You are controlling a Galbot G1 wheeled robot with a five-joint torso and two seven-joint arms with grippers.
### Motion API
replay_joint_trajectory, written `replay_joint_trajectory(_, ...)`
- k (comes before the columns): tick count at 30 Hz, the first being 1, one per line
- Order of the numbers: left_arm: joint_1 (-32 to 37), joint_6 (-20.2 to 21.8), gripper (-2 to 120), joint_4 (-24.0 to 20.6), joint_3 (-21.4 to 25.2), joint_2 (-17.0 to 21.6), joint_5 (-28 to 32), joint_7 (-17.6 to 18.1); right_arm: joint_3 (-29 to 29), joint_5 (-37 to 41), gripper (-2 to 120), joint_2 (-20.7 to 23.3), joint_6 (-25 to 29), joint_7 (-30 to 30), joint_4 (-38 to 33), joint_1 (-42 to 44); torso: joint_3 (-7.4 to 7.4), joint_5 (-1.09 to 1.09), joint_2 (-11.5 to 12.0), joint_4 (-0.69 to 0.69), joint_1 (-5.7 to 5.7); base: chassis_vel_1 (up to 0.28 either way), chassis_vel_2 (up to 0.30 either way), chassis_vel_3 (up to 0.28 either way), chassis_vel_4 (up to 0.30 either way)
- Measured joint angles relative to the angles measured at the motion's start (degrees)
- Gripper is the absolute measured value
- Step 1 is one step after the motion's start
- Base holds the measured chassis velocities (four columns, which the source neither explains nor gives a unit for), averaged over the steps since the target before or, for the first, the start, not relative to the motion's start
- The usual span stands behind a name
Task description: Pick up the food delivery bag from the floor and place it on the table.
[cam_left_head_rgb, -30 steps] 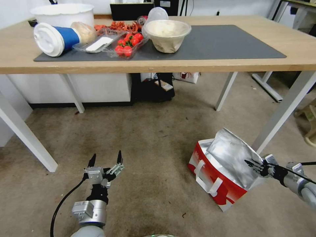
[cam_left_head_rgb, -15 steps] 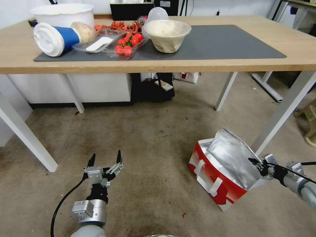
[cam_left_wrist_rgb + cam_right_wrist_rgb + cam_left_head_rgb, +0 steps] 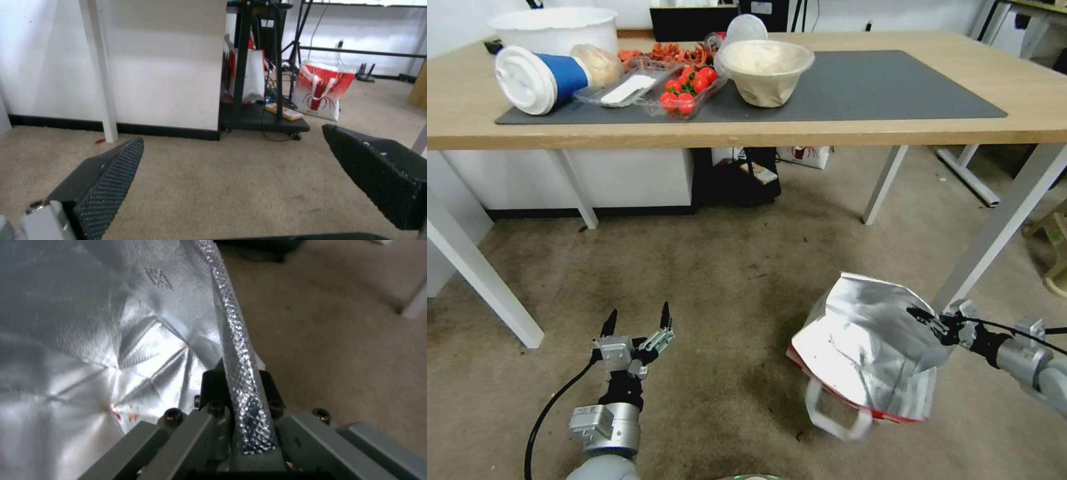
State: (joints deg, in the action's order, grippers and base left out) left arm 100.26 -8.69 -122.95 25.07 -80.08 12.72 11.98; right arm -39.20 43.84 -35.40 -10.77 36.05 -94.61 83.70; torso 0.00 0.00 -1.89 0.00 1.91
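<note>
- The floor [image 3: 727,300], a stained brownish-grey carpet, is seen under and in front of the table [image 3: 894,130].
- The table, a light-wood top on white legs, carries a dark grey mat [image 3: 880,87] that is bare on its right half.
- On the left part of the mat are set a tipped blue cup [image 3: 537,77] with a white lid, a clear tray [image 3: 684,90] of tomatoes and a beige bowl [image 3: 766,70].
- The bag [image 3: 864,357] is seen low at the right, near a table leg and well below the tabletop.
- The bag is tilted, with its crumpled silver foil turned toward the camera, a strip of red showing at its lower edge and a white strap loop hanging beneath it.
- Whether the bag's underside touches the carpet cannot be told; a dark shadow lies on the carpet just beside it.
- The right pincer [image 3: 928,320] is pressed together on the bag's foil rim at the bag's upper right edge.
- In the right wrist view the textured foil edge [image 3: 236,366] is seen running straight between the jaws of the right pincer [image 3: 236,403], with carpet beside it.
- The left pincer [image 3: 637,319] is held low over bare carpet at the left, well apart from the bag, with its black fingers spread and nothing between them.
- In the left wrist view the two dotted pads [image 3: 113,170] are seen wide apart above the carpet.
</note>
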Motion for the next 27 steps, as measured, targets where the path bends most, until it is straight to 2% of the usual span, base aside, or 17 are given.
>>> replay_joint_trajectory(6, -0.2, 0.0, 100, 0.0, 0.0, -0.1, 0.1, 0.0, -1.5, 7.1, 0, 3.3, -2.3, -0.1, -5.5, 1.6, 0.00, 0.00, 0.0, 0.00, 0.00, 0.000, 0.000, 0.000, 0.000)
replay_joint_trajectory(9, -0.4, -0.3, 100, -0.3, 0.2, -0.1, 1.0, 0.1, -2.0, 13.5, 0, 5.9, -5.0, 0.8, -9.4, 2.4, 0.00, 0.00, 0.0, 0.00, 0.00, 0.000, 0.000, 0.000, 0.000)
replay_joint_trajectory(14, -0.5, -0.3, 100, -0.5, 0.5, 0.0, 1.6, 0.1, -2.2, 16.7, 0, 7.4, -7.3, 2.3, -10.8, 2.5, 0.00, -0.01, 0.0, 0.00, 0.00, 0.000, 0.000, 0.000, 0.000)
replay_joint_trajectory(16, -0.5, -0.2, 100, -1.0, 1.1, 0.3, 2.5, 0.3, -2.2, 21.5, 0, 10.2, -10.6, 6.1, -11.1, 1.6, 0.00, 0.00, 0.0, 0.00, 0.00, 0.000, 0.000, 0.000, 0.000)
replay_joint_trajectory(20, -0.3, -0.1, 100, -1.6, 1.4, 0.2, 2.7, 0.6, -2.0, 24.3, 0, 13.3, -11.9, 11.3, -10.4, 0.5, 0.00, -0.01, 0.0, 0.00, 0.00, 0.000, 0.000, 0.000, 0.000)
replay_joint_trajectory(27, -0.2, 0.4, 100, -1.8, 1.4, -0.1, 2.6, 1.0, -2.0, 25.4, 0, 14.7, -12.5, 16.4, -10.8, 0.5, 0.00, 0.00, 0.0, 0.00, 0.00, 0.000, 0.000, 0.000, 0.000)
